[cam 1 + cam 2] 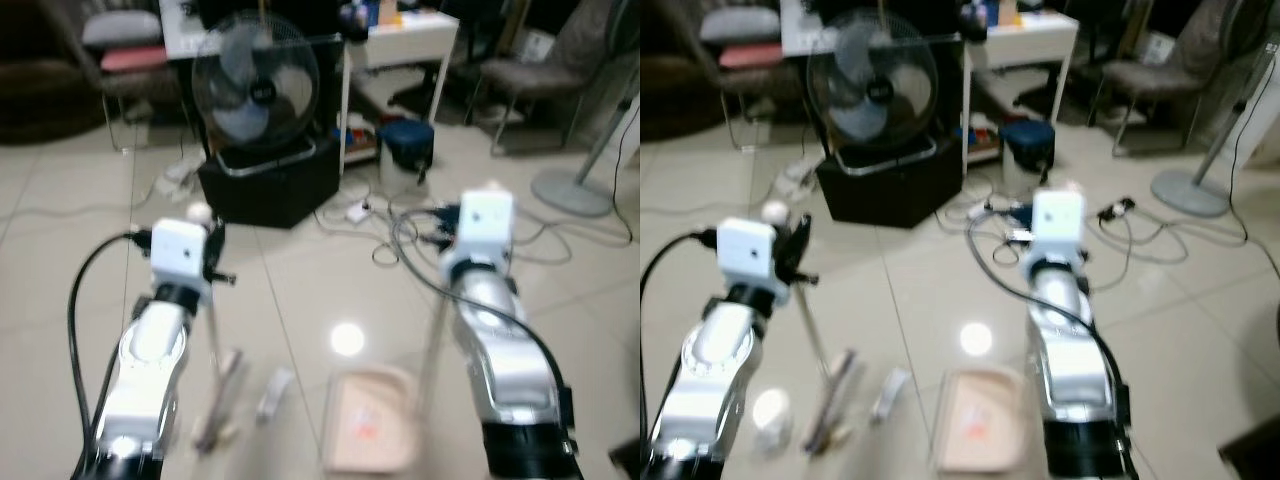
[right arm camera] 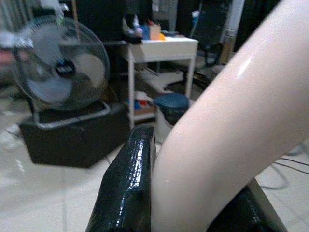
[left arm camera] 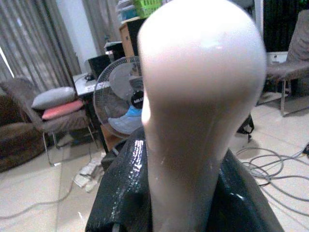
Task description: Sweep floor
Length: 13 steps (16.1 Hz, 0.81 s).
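My left gripper (image 3: 181, 193) is shut on the pale, round-topped broom handle (image 3: 198, 96). In the left eye view the handle's knob (image 1: 199, 212) stands above the wrist, and the thin shaft runs down to the brush head (image 1: 215, 400) on the tiles. My right gripper (image 2: 193, 193) is shut on the curved pale handle (image 2: 227, 116) of a pink dustpan (image 1: 370, 420), which lies on the floor between my arms. A small white scrap (image 1: 272, 392) lies between the brush and the pan. The eye views are blurred.
Ahead stand a floor fan (image 1: 256, 80) on a black box (image 1: 270, 180), a white desk (image 1: 400, 40), a blue bin (image 1: 407, 142) and tangled cables (image 1: 410, 225). Chairs (image 1: 530, 70) sit at back right and left. A round stand base (image 1: 572, 190) is at the right.
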Tool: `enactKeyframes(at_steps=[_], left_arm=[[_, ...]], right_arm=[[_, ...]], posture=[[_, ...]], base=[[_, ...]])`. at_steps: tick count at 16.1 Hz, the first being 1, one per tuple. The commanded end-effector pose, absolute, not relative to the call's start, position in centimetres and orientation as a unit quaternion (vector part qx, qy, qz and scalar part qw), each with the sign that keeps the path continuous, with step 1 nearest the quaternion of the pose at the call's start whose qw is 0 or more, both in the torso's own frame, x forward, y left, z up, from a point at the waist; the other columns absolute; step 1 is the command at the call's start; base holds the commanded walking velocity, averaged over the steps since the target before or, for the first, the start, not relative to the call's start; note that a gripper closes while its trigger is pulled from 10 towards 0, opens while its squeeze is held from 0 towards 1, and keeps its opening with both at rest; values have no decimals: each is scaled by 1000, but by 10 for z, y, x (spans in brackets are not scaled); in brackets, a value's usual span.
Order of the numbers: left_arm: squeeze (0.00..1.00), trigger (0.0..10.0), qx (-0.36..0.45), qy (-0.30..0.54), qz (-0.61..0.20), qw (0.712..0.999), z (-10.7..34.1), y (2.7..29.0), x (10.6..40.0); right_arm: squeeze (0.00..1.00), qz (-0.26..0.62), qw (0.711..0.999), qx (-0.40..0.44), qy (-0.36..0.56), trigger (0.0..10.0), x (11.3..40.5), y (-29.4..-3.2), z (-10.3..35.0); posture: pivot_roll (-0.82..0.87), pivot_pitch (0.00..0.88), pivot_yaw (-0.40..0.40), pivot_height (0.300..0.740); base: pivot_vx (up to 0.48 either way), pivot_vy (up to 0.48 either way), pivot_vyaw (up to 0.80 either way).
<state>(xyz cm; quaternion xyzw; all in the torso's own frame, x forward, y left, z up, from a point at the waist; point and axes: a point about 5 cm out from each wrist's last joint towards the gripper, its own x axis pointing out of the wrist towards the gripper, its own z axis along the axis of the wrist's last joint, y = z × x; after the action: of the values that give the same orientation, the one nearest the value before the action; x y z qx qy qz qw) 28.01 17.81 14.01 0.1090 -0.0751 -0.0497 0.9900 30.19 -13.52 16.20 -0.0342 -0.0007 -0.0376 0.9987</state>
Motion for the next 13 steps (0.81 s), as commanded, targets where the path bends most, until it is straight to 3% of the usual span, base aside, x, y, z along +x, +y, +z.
enactKeyframes(at_steps=[1,13], left_arm=[[0,10000,111,-94,-64,987,148,168,283],[0,10000,106,-92,-103,985,145,153,291]], right_arm=[[0,-50,998,-45,-19,10000,303,-143,168],[0,-78,996,-44,-20,10000,296,-151,163]], posture=[[-73,0,44,740],[-113,0,89,740]], base=[[382,0,0],[383,0,0]])
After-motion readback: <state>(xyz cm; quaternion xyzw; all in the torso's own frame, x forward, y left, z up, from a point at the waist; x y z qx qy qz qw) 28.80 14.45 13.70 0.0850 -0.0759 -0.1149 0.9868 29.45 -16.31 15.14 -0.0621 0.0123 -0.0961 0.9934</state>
